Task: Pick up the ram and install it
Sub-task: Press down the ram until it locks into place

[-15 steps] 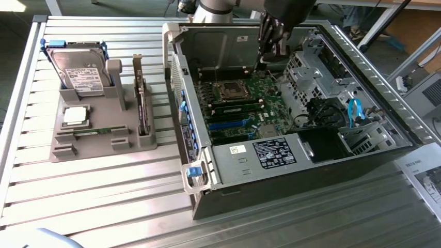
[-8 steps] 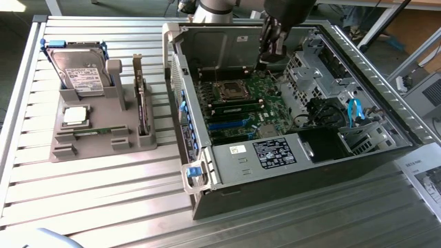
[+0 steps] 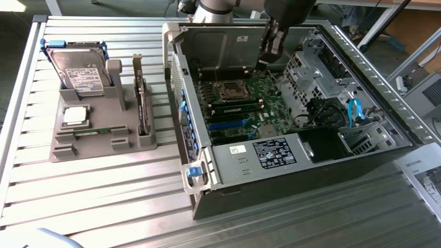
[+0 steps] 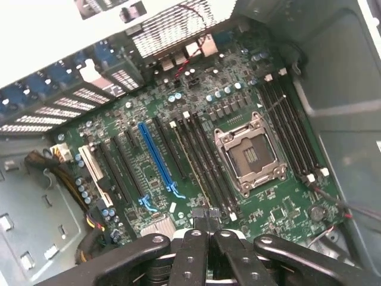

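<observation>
Exterior view, gripper: the gripper point(image 3: 267, 61) hangs inside the open computer case point(image 3: 358, 155), above the far edge of the motherboard point(image 3: 241, 111).
Exterior view, jaws: clenched tight; I make out nothing held between them.
Exterior view, ram: the ram point(image 3: 93, 133) sits low in the front of the grey holder point(image 3: 82, 150) on the table point(image 3: 103, 196), outside the case, just below the silver processor point(image 3: 74, 115).
Exterior view, direction from jaws: the ram lies toward the exterior view's left and nearer the camera, well apart from the gripper, with the case wall between them.
Exterior view, long axis: the ram runs across the exterior view from left to right, roughly parallel to the seated stick point(image 3: 238, 105) beside the processor socket point(image 3: 231, 91).
Wrist view, gripper: the gripper point(image 4: 202, 235) has its black fingers pressed together over the board.
Wrist view, slots: the memory slots point(image 4: 202, 167) run lengthwise beside the empty socket point(image 4: 247, 155); which one is filled I cannot tell.
</observation>
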`<action>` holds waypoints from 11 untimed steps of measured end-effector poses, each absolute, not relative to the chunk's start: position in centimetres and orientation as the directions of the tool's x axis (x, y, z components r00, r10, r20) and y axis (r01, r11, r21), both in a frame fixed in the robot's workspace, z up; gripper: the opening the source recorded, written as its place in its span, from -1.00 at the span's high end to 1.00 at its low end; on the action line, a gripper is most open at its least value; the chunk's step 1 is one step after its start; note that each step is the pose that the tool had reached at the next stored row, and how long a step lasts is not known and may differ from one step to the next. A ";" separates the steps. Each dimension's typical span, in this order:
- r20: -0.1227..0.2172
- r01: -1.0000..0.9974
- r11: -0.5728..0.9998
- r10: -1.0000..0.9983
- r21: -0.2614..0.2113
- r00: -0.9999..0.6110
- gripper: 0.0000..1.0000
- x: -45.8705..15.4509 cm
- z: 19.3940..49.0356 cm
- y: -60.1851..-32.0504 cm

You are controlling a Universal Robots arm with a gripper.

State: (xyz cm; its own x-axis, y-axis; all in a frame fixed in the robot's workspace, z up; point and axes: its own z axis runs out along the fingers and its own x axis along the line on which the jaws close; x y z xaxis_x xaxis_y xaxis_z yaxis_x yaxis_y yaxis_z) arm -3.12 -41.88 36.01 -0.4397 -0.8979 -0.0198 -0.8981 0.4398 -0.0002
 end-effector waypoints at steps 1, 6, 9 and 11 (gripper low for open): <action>-0.020 -0.891 0.454 -0.891 0.000 -0.454 0.80 -3.1 36.0 -41.9; -0.020 -0.854 0.520 -0.854 0.000 -0.520 0.80 -3.1 36.0 -41.9; -0.020 -0.824 0.567 -0.823 0.000 -0.567 0.80 -3.1 36.0 -41.9; -0.020 -0.806 0.592 -0.806 0.000 -0.592 0.80 -3.1 36.0 -41.9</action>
